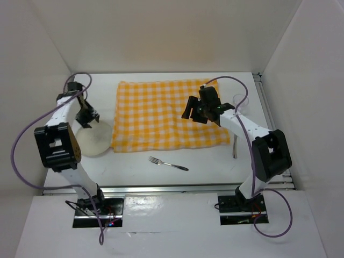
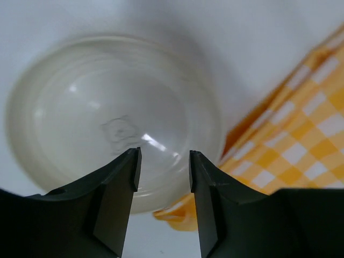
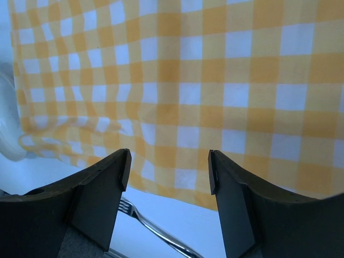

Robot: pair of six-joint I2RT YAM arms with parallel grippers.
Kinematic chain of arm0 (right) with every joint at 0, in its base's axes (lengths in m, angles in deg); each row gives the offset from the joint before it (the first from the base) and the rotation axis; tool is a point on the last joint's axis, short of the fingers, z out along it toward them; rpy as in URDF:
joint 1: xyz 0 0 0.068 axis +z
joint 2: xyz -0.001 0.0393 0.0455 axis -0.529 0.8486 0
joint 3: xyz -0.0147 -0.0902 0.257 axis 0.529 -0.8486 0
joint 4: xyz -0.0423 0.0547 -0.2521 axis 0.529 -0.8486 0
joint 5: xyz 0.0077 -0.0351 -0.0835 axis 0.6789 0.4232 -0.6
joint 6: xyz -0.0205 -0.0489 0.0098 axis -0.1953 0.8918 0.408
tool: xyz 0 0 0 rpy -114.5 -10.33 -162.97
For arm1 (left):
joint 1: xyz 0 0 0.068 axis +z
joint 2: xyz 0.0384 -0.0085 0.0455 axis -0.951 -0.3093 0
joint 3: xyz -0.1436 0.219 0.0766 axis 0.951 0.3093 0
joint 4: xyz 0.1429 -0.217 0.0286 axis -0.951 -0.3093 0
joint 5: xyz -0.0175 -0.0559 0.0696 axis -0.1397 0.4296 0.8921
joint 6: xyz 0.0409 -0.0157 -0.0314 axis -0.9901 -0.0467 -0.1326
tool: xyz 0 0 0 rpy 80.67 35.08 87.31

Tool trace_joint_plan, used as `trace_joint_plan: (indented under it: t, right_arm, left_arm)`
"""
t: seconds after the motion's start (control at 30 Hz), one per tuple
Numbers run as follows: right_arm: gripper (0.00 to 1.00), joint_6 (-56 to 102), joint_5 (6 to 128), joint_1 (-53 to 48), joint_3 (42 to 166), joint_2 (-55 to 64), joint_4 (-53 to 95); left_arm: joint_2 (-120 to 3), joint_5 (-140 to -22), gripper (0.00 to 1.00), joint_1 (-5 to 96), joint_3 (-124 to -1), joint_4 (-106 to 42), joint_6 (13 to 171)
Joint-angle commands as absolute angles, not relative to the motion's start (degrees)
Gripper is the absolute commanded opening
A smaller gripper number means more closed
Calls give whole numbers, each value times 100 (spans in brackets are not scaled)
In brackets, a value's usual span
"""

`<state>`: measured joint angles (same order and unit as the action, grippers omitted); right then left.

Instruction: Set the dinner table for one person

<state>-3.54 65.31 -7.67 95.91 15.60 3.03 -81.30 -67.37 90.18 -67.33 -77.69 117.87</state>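
A yellow-and-white checked cloth [image 1: 169, 115] lies flat on the middle of the white dinner table [image 1: 215, 166]. A white plate [image 1: 94, 138] sits at the cloth's near left corner, its rim over the cloth edge [image 2: 183, 215]. My left gripper [image 1: 88, 123] hovers open and empty over the plate's far rim. My right gripper [image 1: 192, 114] hangs open and empty above the cloth's right part [image 3: 188, 80]. A metal fork [image 1: 168, 163] lies on the bare table in front of the cloth; it also shows in the right wrist view [image 3: 156, 231].
A clear glass [image 1: 240, 102] stands at the cloth's far right corner. A thin metal utensil [image 1: 235, 146] lies on the table to the right of the cloth. White walls enclose the table on three sides; a metal rail [image 1: 177, 188] runs along the near edge.
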Motion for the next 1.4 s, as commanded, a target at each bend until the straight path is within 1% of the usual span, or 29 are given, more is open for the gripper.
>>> trace_joint_plan:
  t: [0.0, 0.03, 0.1, 0.27, 0.53, 0.57, 0.67, 0.77, 0.8, 0.9, 0.93, 1.0, 1.03, 1.2, 1.23, 1.3, 1.37]
  right_arm:
    - [71, -215, 6593, -663, 9654, 1652, 388]
    - [71, -214, 6593, -663, 9654, 1652, 387]
    - [71, -214, 6593, -663, 9654, 1652, 335]
    - [72, -214, 6593, -663, 9654, 1652, 334]
    - [73, -214, 6654, -663, 9654, 1819, 282]
    - [73, -214, 6654, -663, 9654, 1819, 282]
    - [73, -162, 6654, -663, 9716, 1880, 282]
    - [73, -162, 6654, -663, 9768, 1933, 282]
    - [73, -162, 6654, -663, 9768, 1933, 229]
    - [73, -162, 6654, -663, 9821, 1933, 229]
    - [73, -162, 6654, -663, 9821, 1933, 177]
    - [73, -162, 6654, -663, 9821, 1933, 176]
    - [73, -162, 6654, -663, 9873, 1933, 176]
    - [73, -162, 6654, -663, 9927, 1933, 115]
    - [73, -162, 6602, -663, 9927, 1933, 62]
    - [73, -214, 6601, -663, 9927, 1881, 62]
    - [73, -284, 6531, -715, 9927, 1828, 62]
  left_arm:
    - [-8892, -6556, 58, 8167, -7449, -7911, 11695]
    - [-8999, -6485, 59, 7956, -7545, -7912, 11774]
    - [-9236, -6380, 62, 7893, -7836, -8043, 11985]
    - [-10000, -6002, 62, 7612, -8451, -8378, 12127]
    - [-10310, -5650, 60, 7497, -8654, -8457, 12241]
    - [-10414, -5589, 57, 7497, -8706, -8535, 12241]
    - [-10494, -5466, 52, 7497, -8707, -8536, 12241]
    - [-10494, -5465, 46, 7497, -8531, -8414, 12241]
    - [-10494, -5465, 40, 7549, -8531, -8413, 12241]
    - [-10494, -5571, 32, 7602, -8531, -8334, 12241]
    - [-10555, -5623, 20, 7655, -8592, -8334, 12189]
    - [-10556, -5623, 5, 7707, -8688, -8387, 12188]
    - [-10477, -5493, 0, 7769, -8828, -8474, 12136]
    - [-10099, -4833, 0, 7893, -9584, -8957, 11925]
    - [-10029, -4832, 0, 7893, -9873, -8958, 11655]
    - [-9905, -5042, 0, 7718, -10155, -8958, 11294]
    - [-9853, -5113, 0, 7297, -10611, -9011, 10960]
